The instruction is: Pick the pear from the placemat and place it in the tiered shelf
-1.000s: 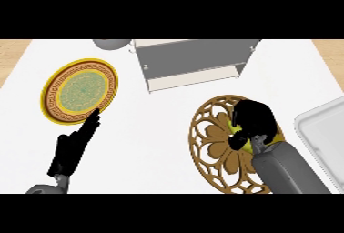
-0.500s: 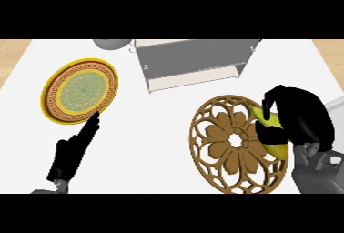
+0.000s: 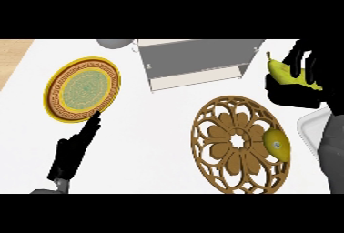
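Observation:
My right hand is at the far right, raised above the counter, its fingers curled round a yellow-green pear whose stem points up. The hand is beyond the round brown openwork placemat and just right of the grey tiered shelf. A second yellow fruit lies on the placemat's right edge. My left hand rests open at the lower left, fingers straight and pointing towards the plate.
A yellow and brown patterned plate lies at the left. The corner of a white tray shows at the right edge under my right forearm. A grey round object sits left of the shelf at the back.
My right hand has risen off the placemat with the pear and moved back and to the right, uncovering the other yellow fruit. The left hand has not moved.

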